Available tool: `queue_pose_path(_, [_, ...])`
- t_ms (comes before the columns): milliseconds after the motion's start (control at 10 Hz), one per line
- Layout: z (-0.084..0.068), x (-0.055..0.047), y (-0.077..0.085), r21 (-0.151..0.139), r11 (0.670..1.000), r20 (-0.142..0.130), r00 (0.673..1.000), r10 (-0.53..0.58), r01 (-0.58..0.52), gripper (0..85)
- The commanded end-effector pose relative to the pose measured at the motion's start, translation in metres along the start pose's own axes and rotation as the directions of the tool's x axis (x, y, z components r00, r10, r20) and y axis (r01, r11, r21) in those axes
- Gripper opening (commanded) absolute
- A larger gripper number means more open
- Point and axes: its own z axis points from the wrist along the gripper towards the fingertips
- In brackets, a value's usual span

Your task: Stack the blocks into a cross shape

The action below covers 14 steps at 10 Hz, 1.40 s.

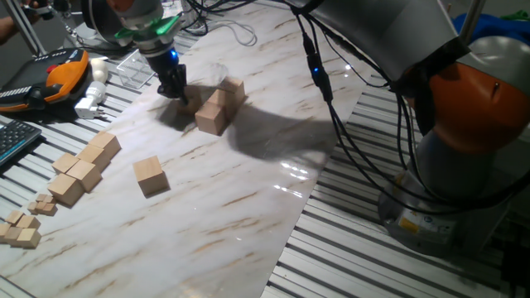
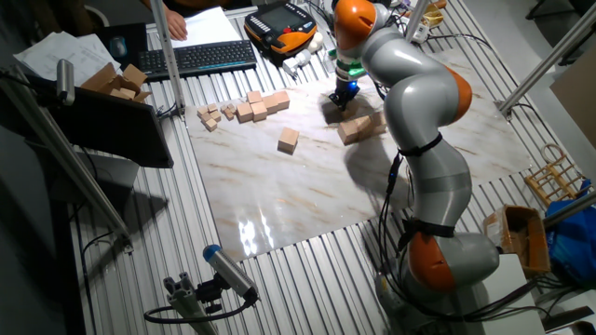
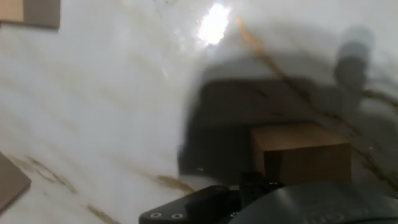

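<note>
Marble-patterned board covers the table, and the blocks sit on it. In one fixed view, going left to right, a joined row of tan cubes lies far left of the fingers, with small cubelets near it at the board's edge. A lone block stands well apart from the gripper, below and a little left of it. The gripper points down, its tips close to the board, just left of a cluster of blocks. That cluster lies just right of the fingers; its nearest block seems to be touching or almost touching them, but I cannot tell which. How many blocks the cluster holds is not clear from here.

The other fixed view has the same order: joined row, lone block, gripper, then the cluster just beyond the fingers.

The hand view is blurred. A block lies on the board directly ahead of the dark gripper body at the bottom edge, with two tan corners at the far left of the frame.

How far the fingers are spread cannot be told, nor whether they have hold of anything.
</note>
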Motion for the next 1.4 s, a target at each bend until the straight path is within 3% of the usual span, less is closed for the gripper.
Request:
queue_pose_path(0, [-0.002, 0.001, 0.001, 0.002, 1.0, -0.004, 1.0, 0.001, -0.001, 0.0])
queue_pose_path(100, [-0.009, -0.001, 0.006, -0.016, 1.0, -0.016, 1.0, 0.018, -0.018, 0.0])
queue_pose_path(200, [-0.019, -0.006, 0.016, -0.014, 0.999, -0.026, 0.999, 0.04, -0.04, 0.0])
queue_pose_path(400, [-0.033, -0.017, 0.028, 0.062, 0.996, 0.015, 0.997, 0.07, -0.071, 0.0])
queue_pose_path(600, [-0.034, -0.025, 0.02, 0.059, 0.996, 0.035, 0.998, 0.06, -0.062, 0.0])
queue_pose_path(700, [-0.035, -0.028, 0.019, 0.054, 0.996, 0.056, 0.996, 0.064, -0.067, 0.0])
queue_pose_path(800, [-0.035, -0.03, 0.02, 0.074, 0.993, 0.114, 0.99, 0.078, -0.087, 0.0])
queue_pose_path(900, [-0.035, -0.031, 0.021, 0.078, 0.992, 0.156, 0.984, 0.085, -0.098, 0.0])
queue_pose_path(1000, [-0.035, -0.031, 0.021, 0.08, 0.992, 0.177, 0.981, 0.085, -0.1, 0.0])
queue_pose_path(1100, [-0.034, -0.032, 0.02, 0.073, 0.993, 0.164, 0.983, 0.084, -0.098, 0.0])
queue_pose_path(1300, [-0.033, -0.032, 0.021, 0.051, 0.995, 0.105, 0.991, 0.083, -0.089, 0.0])
